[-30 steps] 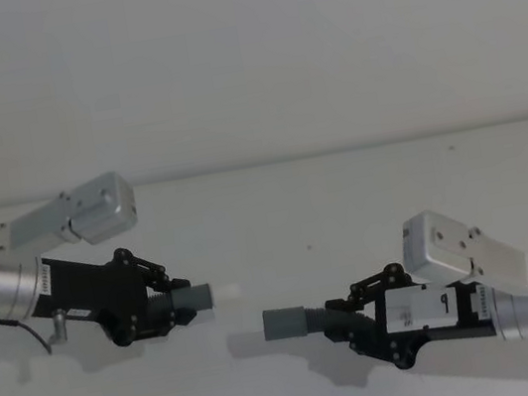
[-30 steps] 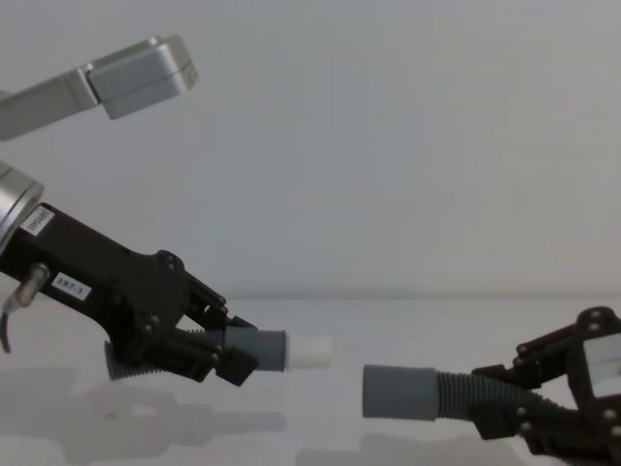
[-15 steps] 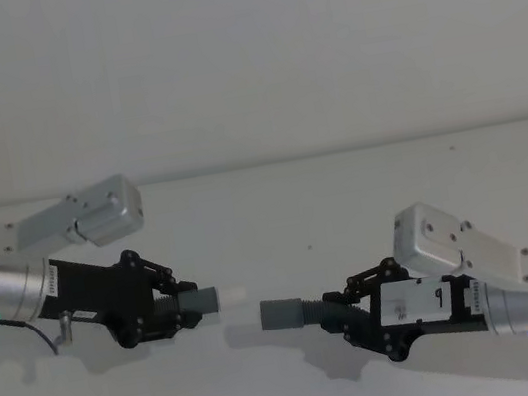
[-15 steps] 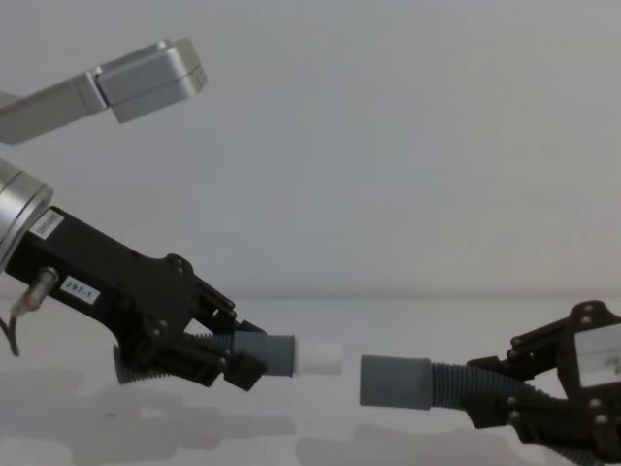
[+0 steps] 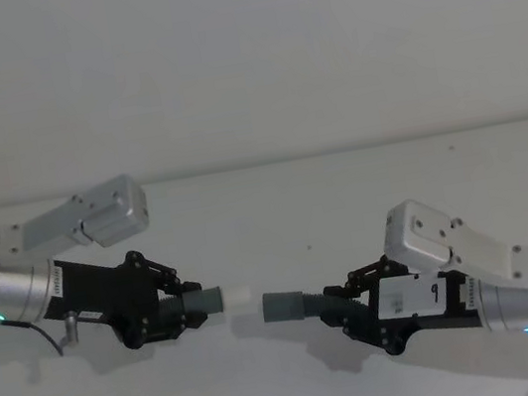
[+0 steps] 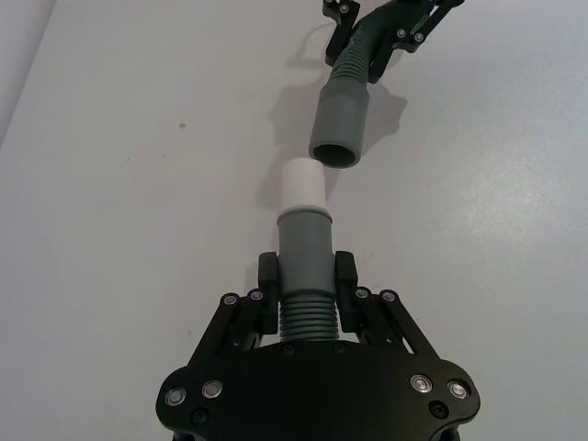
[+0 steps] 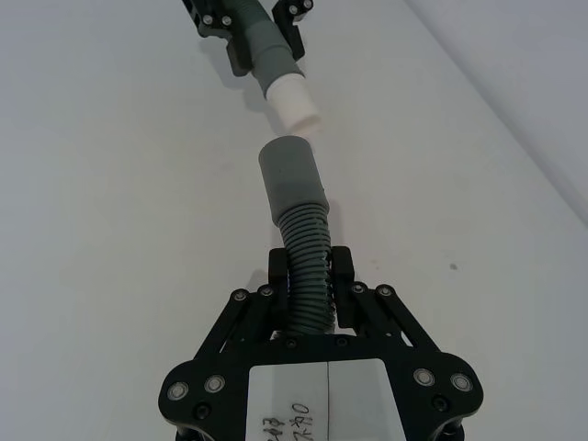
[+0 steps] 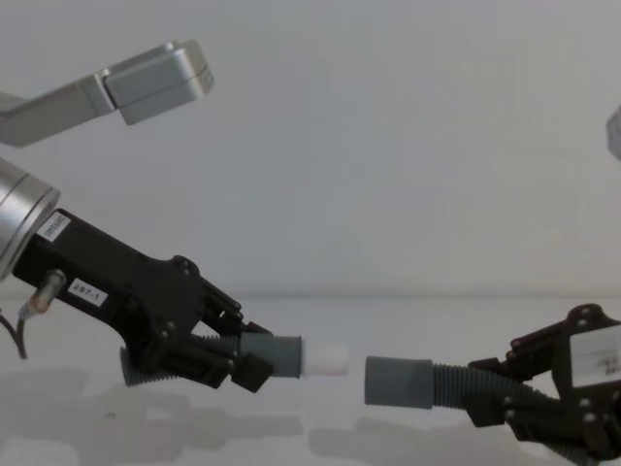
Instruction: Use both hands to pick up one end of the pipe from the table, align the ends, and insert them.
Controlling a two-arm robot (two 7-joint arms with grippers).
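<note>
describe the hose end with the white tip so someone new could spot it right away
Start at the left end effector over the white table; it is shut on a corrugated hose piece. Its grey cuff ends in a narrower white tip. The facing socket cuff is wider, plain grey, and hollow.

White tip just short of socket cuff
</note>
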